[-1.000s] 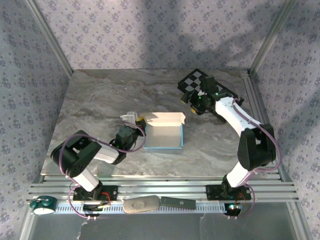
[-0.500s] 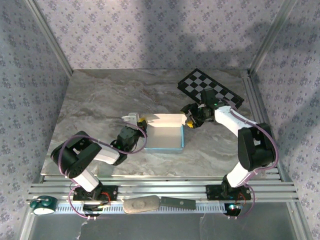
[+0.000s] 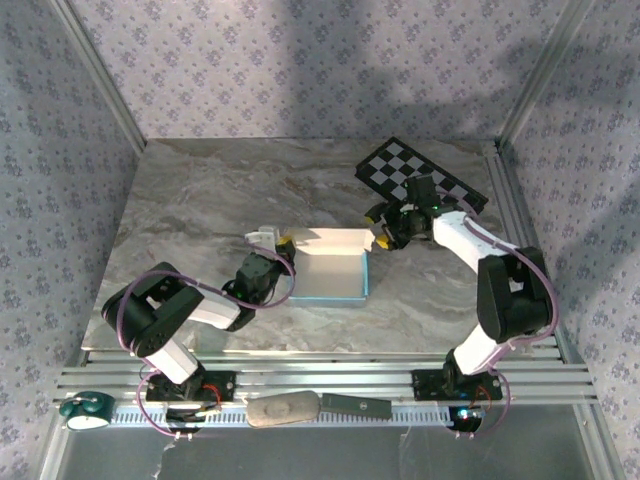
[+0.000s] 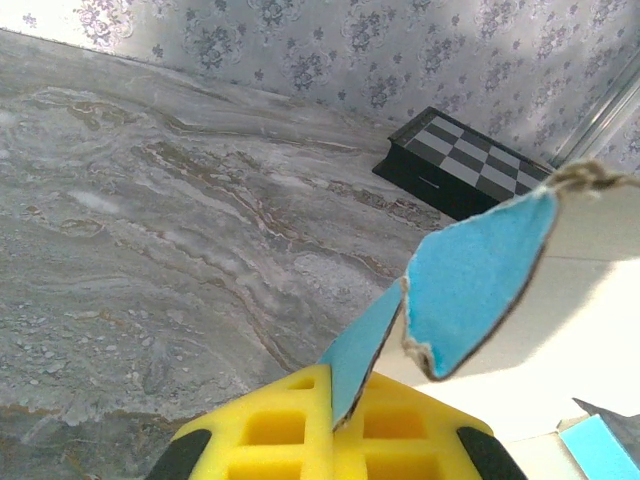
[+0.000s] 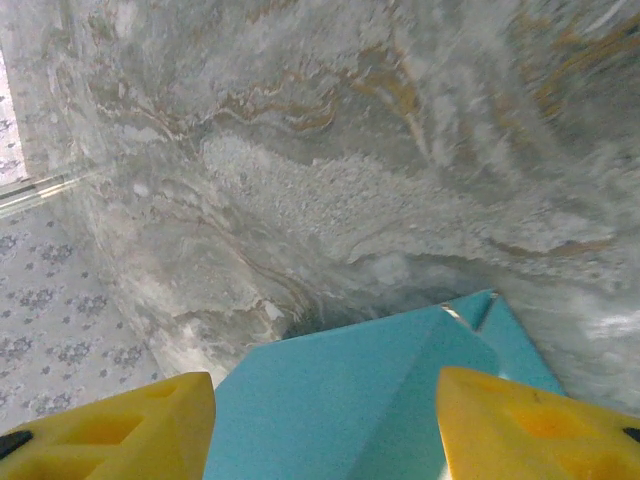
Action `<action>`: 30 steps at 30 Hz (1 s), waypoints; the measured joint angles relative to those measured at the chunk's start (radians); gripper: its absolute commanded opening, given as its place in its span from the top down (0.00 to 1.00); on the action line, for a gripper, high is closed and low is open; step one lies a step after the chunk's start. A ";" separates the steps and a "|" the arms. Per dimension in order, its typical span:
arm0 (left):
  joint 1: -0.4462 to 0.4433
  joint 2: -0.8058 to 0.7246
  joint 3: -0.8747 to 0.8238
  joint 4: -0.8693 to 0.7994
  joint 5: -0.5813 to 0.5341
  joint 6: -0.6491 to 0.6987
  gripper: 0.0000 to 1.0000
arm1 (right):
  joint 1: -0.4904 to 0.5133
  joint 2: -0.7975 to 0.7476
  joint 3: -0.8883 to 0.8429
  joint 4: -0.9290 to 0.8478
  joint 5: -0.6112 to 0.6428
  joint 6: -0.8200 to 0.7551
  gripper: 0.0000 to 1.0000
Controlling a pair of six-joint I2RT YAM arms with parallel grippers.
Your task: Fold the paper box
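The paper box (image 3: 328, 268) lies half-formed in the middle of the table, white inside with turquoise walls and a raised white back flap. My left gripper (image 3: 277, 248) sits at its left rear corner, shut on a turquoise side flap (image 4: 362, 345) that runs between the yellow pads (image 4: 275, 425). A second turquoise flap (image 4: 475, 275) curls just above. My right gripper (image 3: 382, 236) is at the box's right rear corner, open, its yellow fingers (image 5: 110, 425) spread on either side of a turquoise flap (image 5: 350, 405) without touching it.
A black-and-white checkerboard (image 3: 420, 172) lies at the back right, close behind the right arm. Metal frame rails (image 3: 320, 375) run along the near edge, with a teal clamp (image 3: 85, 407) and grey parts on them. Patterned walls enclose the table.
The right gripper came forward and down from over the checkerboard to the box's right rear corner. The left gripper has held its place on the flap.
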State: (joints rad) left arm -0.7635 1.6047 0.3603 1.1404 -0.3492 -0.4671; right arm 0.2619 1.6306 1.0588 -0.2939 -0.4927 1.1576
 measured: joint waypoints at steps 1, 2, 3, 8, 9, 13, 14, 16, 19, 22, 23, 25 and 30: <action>-0.003 0.001 0.001 0.000 -0.003 0.000 1.00 | 0.008 0.005 -0.001 0.012 -0.002 0.012 0.39; -0.005 0.002 0.001 0.000 -0.004 0.000 1.00 | 0.016 0.007 -0.005 0.026 -0.002 0.026 0.39; -0.007 0.003 0.002 0.000 -0.007 0.000 1.00 | 0.024 0.007 -0.013 0.045 -0.003 0.042 0.39; -0.019 0.010 0.002 0.010 -0.023 0.000 1.00 | 0.048 -0.004 -0.101 0.135 -0.002 0.141 0.39; -0.024 0.012 0.002 0.013 -0.030 0.000 1.00 | 0.053 -0.009 -0.122 0.141 -0.001 0.160 0.39; -0.040 0.023 0.002 0.023 -0.056 -0.001 1.00 | 0.067 -0.032 -0.163 0.150 0.015 0.212 0.40; -0.044 0.024 0.002 0.024 -0.064 -0.001 1.00 | 0.069 -0.039 -0.169 0.152 0.018 0.225 0.40; -0.052 0.028 0.002 0.030 -0.079 -0.001 1.00 | 0.073 -0.053 -0.178 0.161 0.026 0.246 0.40; -0.064 0.032 0.002 0.035 -0.095 -0.001 1.00 | 0.080 -0.073 -0.186 0.165 0.040 0.275 0.40; -0.075 0.038 0.002 0.040 -0.119 -0.002 1.00 | 0.092 -0.084 -0.194 0.172 0.060 0.312 0.40; -0.078 0.040 0.002 0.043 -0.127 -0.004 1.00 | 0.095 -0.085 -0.198 0.176 0.066 0.327 0.39; -0.084 0.042 0.002 0.045 -0.142 -0.005 1.00 | 0.104 -0.085 -0.213 0.196 0.078 0.365 0.39; -0.100 0.053 0.002 0.040 -0.182 -0.013 1.00 | 0.135 -0.104 -0.262 0.238 0.124 0.480 0.38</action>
State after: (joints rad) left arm -0.8631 1.6581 0.3618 1.1801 -0.5316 -0.4797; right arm 0.3969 1.5269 0.7967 -0.0555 -0.3687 1.6379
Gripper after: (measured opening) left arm 0.041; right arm 0.616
